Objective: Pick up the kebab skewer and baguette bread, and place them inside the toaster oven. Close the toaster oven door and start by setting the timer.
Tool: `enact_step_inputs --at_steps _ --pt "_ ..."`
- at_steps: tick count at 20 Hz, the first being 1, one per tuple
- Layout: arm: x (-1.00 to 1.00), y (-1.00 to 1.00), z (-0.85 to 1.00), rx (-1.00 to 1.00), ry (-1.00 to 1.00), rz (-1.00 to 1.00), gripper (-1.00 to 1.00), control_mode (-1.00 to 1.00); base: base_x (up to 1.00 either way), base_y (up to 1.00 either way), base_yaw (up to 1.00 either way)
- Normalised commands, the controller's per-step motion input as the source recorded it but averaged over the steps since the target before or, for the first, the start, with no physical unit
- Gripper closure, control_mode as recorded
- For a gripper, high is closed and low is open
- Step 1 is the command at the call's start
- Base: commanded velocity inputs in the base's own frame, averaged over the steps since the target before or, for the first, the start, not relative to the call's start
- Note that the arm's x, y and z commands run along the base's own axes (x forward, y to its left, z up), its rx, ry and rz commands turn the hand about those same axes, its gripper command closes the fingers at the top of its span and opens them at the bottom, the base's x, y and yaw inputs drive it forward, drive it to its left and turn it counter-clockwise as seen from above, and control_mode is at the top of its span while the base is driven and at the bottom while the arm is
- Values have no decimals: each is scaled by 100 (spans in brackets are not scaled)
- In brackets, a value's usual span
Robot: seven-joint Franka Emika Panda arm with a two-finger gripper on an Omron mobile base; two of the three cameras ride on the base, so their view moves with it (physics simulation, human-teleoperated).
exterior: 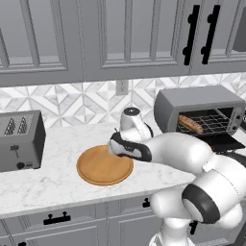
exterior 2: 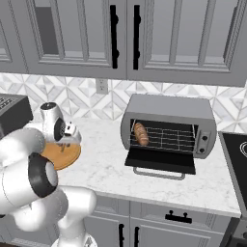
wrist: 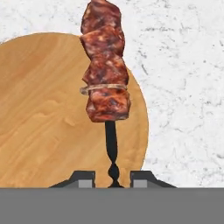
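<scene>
The kebab skewer (wrist: pixel 106 74), a dark stick threaded with reddish-brown meat chunks, is held by its twisted end, and my gripper (wrist: pixel 113 177) is shut on it. It hangs above the right part of the round wooden board (wrist: pixel 43 109). My hand (exterior: pixel 126 145) hovers over the board's (exterior: pixel 103 168) far right edge. The baguette bread (exterior: pixel 190 124) (exterior 2: pixel 141 133) lies on the wire rack at the left inside the toaster oven (exterior: pixel 197 98) (exterior 2: pixel 169 108). The toaster oven door (exterior 2: pixel 161 159) (exterior: pixel 226 141) hangs open, folded down flat.
A grey slot toaster (exterior: pixel 19 139) (exterior 2: pixel 12 113) stands at the counter's left. White marble counter (exterior 2: pixel 101 164) lies between the board (exterior 2: pixel 60 157) and the oven. A dark cooktop (exterior 2: pixel 236 154) borders the oven's right. Upper cabinets hang overhead.
</scene>
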Motion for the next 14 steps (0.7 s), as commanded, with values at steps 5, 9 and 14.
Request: enact_step_inputs --at_steps 5,9,14 --pt "-49 -73 85 0 -5 0 100 -100 0 0 0" --pt "-42 -75 60 0 0 0 100 -100 0 0 0" --pt "-24 -93 42 0 0 0 100 -100 0 0 0"
